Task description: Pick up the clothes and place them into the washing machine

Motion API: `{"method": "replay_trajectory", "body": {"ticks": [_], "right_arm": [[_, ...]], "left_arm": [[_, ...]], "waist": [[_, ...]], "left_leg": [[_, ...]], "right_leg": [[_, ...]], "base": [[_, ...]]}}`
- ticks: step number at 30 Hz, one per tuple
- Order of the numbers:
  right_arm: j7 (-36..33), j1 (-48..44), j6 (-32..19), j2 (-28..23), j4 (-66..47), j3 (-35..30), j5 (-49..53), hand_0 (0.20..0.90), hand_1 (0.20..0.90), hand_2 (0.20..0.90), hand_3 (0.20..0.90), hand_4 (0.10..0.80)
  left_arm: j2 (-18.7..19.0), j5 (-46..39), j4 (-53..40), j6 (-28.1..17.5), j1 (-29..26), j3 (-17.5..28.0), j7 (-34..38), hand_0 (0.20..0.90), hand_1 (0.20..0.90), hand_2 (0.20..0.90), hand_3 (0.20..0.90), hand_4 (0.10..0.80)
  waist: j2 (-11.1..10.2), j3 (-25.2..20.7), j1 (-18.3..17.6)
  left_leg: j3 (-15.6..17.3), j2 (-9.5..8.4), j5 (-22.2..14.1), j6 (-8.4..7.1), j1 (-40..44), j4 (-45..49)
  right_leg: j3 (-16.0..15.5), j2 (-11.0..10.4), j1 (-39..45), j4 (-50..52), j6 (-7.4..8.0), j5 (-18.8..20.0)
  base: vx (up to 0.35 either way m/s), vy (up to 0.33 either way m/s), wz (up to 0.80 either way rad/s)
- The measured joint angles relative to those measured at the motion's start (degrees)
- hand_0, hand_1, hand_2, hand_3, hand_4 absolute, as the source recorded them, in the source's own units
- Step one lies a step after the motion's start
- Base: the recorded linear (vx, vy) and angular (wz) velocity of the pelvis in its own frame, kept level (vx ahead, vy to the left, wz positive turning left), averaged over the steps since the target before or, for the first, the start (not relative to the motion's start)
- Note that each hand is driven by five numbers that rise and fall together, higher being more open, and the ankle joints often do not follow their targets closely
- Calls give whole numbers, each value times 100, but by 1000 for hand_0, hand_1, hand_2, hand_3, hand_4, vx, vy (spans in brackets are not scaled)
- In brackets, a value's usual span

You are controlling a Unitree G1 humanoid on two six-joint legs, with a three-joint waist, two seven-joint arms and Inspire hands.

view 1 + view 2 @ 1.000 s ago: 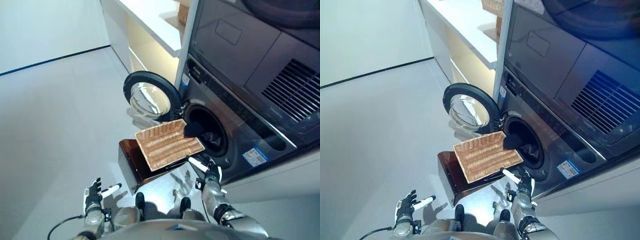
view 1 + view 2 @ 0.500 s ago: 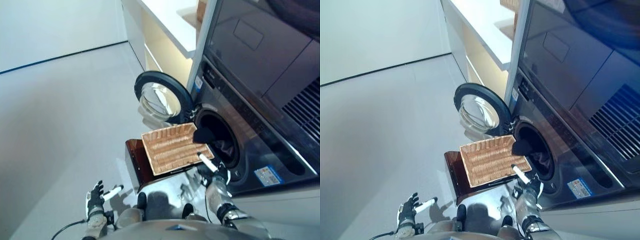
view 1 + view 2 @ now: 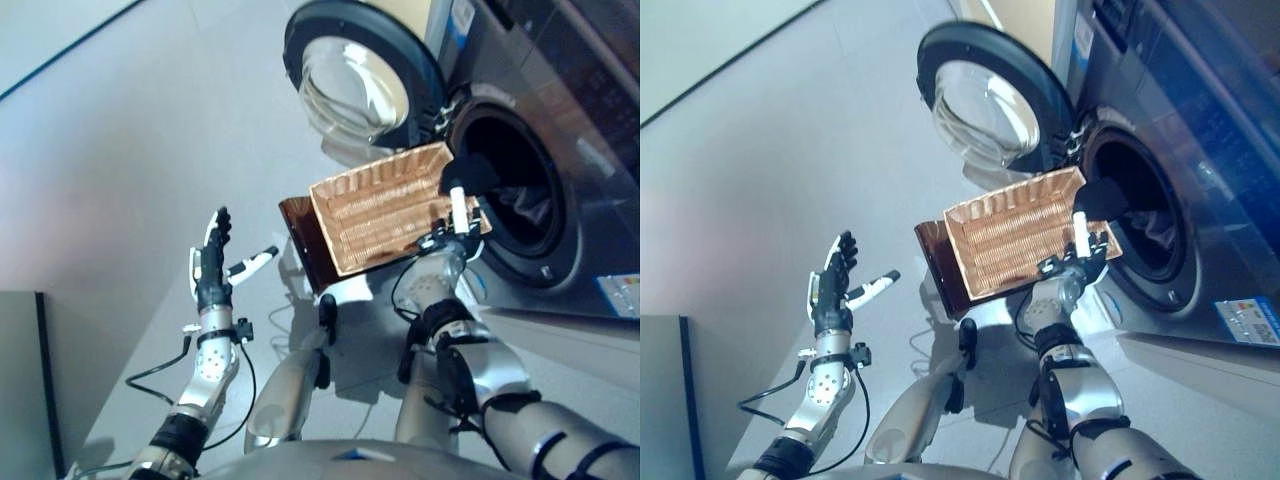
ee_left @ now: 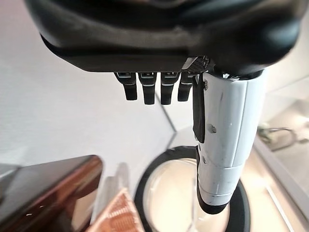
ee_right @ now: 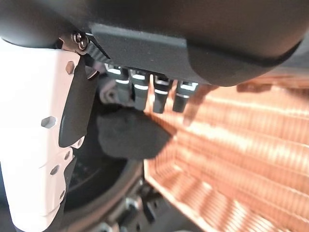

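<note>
Right hand (image 3: pixel 1072 262): fingers straight, empty, over wicker basket (image 3: pixel 1010 240) edge. Dark garment (image 3: pixel 468 176): just beyond fingertips, draped at washing machine drum mouth (image 3: pixel 510 195), door (image 3: pixel 365 75) open. Left hand (image 3: pixel 212 262): open, idle, well apart. Step: final loading, likely. Next: push garment fully inside.

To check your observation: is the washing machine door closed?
No, the round door stands swung open beside the dark drum opening of the washing machine.
</note>
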Motion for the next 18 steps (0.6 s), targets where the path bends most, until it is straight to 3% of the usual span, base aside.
{"method": "replay_trajectory", "body": {"ticks": [3,5,7,18], "right_arm": [[-113,-80,-46,-58,-1,2,114,900,900,900,900,800],[-221,-296,-282,-23,-97,7,151,900,900,900,900,800],[-235,-391,-280,-147,-96,2,169,900,900,900,900,800],[-382,-1021,-298,-428,268,0,164,900,900,900,900,800]], "left_arm": [[-11,-16,-129,-28,-150,101,37,900,900,900,900,800],[6,-24,-723,-45,-56,354,138,900,900,900,900,800],[6,6,-852,-79,-142,394,160,900,900,900,900,800],[27,46,-1285,-236,-24,415,290,900,900,900,900,800]], "waist": [[27,93,12],[-40,191,8],[55,228,39],[81,224,186]], "left_leg": [[13,15,49,-4,-90,7],[93,-5,-89,0,-425,307],[94,-12,-89,1,-558,360],[93,-92,-156,-17,-1078,497]], "right_leg": [[1,1,-141,117,-17,-19],[113,-39,-514,380,-46,-121],[114,-50,-643,461,-58,-132],[210,-147,-1236,700,-69,-277]], "base": [[-5,15,2],[-7,47,-4],[1,35,3],[18,37,5]]}}
